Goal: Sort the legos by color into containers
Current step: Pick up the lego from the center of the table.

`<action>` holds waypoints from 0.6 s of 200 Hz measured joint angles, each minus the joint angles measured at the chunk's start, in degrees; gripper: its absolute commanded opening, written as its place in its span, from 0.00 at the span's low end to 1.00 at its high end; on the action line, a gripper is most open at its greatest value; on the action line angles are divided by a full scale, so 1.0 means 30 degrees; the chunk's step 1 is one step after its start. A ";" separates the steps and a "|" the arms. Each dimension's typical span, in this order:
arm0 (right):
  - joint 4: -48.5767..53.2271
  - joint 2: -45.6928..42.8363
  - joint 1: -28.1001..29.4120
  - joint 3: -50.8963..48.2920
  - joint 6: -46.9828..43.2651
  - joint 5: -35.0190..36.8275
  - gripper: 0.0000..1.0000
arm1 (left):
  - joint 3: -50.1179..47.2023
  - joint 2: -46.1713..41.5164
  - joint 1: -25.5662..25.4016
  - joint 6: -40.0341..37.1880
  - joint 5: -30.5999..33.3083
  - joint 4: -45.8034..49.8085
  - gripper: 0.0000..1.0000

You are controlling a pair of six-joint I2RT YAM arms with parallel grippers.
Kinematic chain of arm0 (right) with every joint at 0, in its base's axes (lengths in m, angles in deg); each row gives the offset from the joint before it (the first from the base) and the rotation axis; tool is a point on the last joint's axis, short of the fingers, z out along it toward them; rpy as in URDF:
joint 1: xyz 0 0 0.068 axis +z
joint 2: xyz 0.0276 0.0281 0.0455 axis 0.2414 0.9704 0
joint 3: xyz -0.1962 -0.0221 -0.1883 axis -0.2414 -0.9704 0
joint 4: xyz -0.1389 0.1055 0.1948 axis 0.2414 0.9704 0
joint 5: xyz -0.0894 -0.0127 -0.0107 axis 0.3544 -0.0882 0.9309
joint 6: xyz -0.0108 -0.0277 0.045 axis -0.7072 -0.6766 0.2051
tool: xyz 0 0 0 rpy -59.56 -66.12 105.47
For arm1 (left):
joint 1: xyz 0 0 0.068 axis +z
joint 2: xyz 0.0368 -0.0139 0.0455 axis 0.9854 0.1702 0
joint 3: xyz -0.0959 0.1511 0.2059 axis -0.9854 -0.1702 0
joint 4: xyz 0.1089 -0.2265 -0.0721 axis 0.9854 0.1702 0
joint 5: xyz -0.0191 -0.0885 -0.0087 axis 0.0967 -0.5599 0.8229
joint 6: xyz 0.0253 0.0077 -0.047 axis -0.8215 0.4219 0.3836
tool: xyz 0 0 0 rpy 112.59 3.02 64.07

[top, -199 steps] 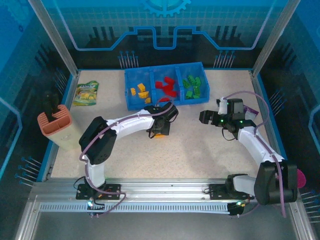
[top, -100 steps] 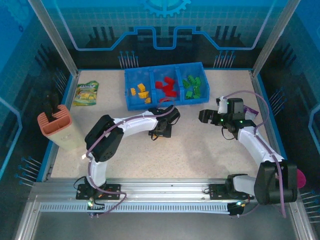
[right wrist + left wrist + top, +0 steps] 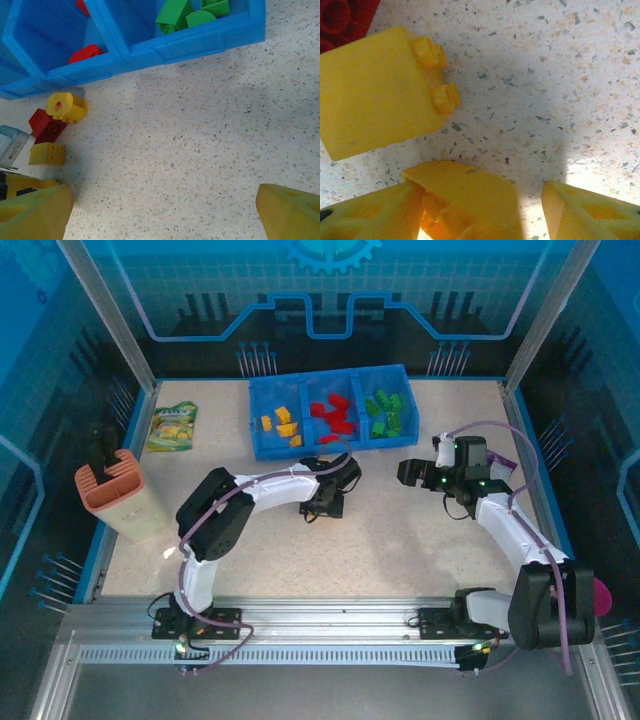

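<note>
The blue tray (image 3: 262, 448) stands at the back with yellow legos (image 3: 282, 423) left, red legos (image 3: 333, 412) in the middle and green legos (image 3: 388, 412) right. My left gripper (image 3: 325, 502) is down on the table just in front of it. Its jaws (image 3: 485, 210) are open around a yellow brick (image 3: 465, 195) that leans on the left finger, with a gap to the right finger (image 3: 590, 210). Another yellow brick (image 3: 380, 95) and a red brick (image 3: 340, 17) lie beyond. My right gripper (image 3: 412, 475) hovers open and empty (image 3: 162, 200), seeing a yellow round brick (image 3: 66, 106).
A green snack packet (image 3: 173, 426) lies at the back left. The salmon ribbed holder (image 3: 112, 495) stands at the left edge. A pink object (image 3: 603, 595) sits off the right edge. Open tabletop lies between the two grippers and toward the near rail.
The left arm's elbow has swung up and right, and its gripper has settled lower over the yellow brick, hiding it from above. The right arm has not moved.
</note>
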 measured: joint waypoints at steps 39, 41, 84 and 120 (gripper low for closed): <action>0.0000 0.0036 0.0000 0.0000 0.0000 -0.0007 0.96 | 0.0051 -0.0066 0.0000 0.0277 0.0066 -0.0138 0.37; -0.0007 0.0044 0.0000 0.0000 0.0000 0.0000 0.96 | 0.0051 -0.0073 0.0000 0.0328 0.0080 -0.0138 0.36; -0.0007 0.0124 0.0000 0.0000 0.0000 0.0000 0.96 | 0.0058 -0.0146 0.0000 0.0364 0.0080 -0.0131 0.20; -0.0007 0.0270 0.0000 0.0000 0.0007 -0.0007 0.96 | 0.0029 -0.0583 0.0000 0.0321 0.0233 -0.0138 0.18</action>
